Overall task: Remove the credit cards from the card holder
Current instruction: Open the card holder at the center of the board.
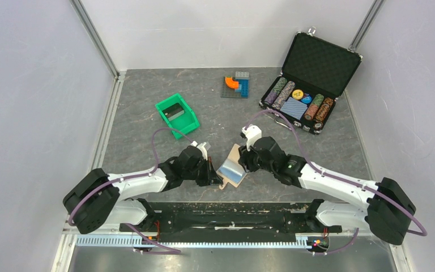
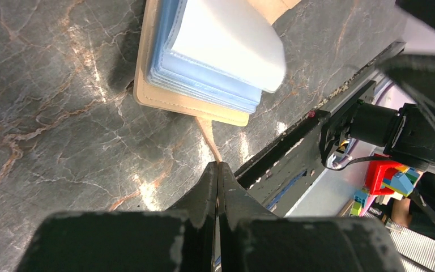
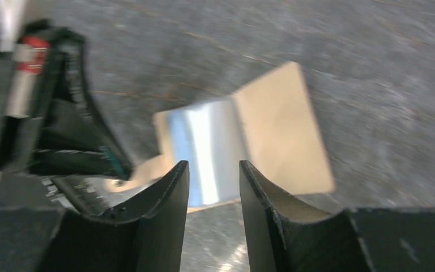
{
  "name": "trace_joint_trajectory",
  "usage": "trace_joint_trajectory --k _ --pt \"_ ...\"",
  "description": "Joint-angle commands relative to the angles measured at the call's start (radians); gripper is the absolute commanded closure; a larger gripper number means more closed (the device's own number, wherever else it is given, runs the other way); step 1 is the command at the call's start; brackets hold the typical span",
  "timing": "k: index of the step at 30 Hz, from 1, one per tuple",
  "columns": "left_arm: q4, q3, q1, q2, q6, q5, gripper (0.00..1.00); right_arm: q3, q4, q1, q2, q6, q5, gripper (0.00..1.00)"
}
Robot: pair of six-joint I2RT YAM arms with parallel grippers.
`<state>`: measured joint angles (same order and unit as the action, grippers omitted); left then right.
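Tan-edged card holder [image 1: 232, 167]: one, spread open on the table [image 1: 147, 119], lower centre of the top view, between my two hands. Pale blue pockets [image 2: 204, 76] face up; I cannot make out any credit cards in them. My left hand [image 2: 218, 169] is clenched on its strap tab [image 2: 207, 133]. My right hand [image 3: 214, 170] is released, fingers apart, over the holder; that view is blurred.

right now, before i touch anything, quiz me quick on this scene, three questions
1. True or false: the card holder lies spread open.
2. What does the left gripper pinch? A) the holder's strap tab B) a poker chip C) nothing
3. Fill in: the right gripper hangs over the holder with its jaws ____.
Key: 1 true; 2 A; 3 open.
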<state>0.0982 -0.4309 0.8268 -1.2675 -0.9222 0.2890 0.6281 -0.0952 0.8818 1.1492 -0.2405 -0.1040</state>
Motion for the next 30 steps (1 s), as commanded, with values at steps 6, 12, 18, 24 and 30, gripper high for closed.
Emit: trace_joint_trajectory --k 6,12,18,24,30 --pt "0.006 0.006 0.004 0.041 0.008 -0.001 0.98 -0.094 0.274 0.024 0.036 -0.065 0.354 0.61" --pt "0.006 0.006 0.004 0.042 0.006 -0.002 0.98 -0.108 0.305 0.037 0.125 -0.032 0.333 0.6" --pt "0.002 0.011 0.004 0.055 0.005 -0.005 0.98 -0.102 0.309 0.04 0.182 0.014 0.211 0.55" --pt "-0.001 0.017 0.004 0.059 0.005 -0.008 0.98 -0.092 0.287 0.043 0.224 0.061 0.119 0.5" --pt "0.0 0.02 0.004 0.05 0.005 -0.006 0.98 -0.082 0.262 0.065 0.236 0.096 0.021 0.46"
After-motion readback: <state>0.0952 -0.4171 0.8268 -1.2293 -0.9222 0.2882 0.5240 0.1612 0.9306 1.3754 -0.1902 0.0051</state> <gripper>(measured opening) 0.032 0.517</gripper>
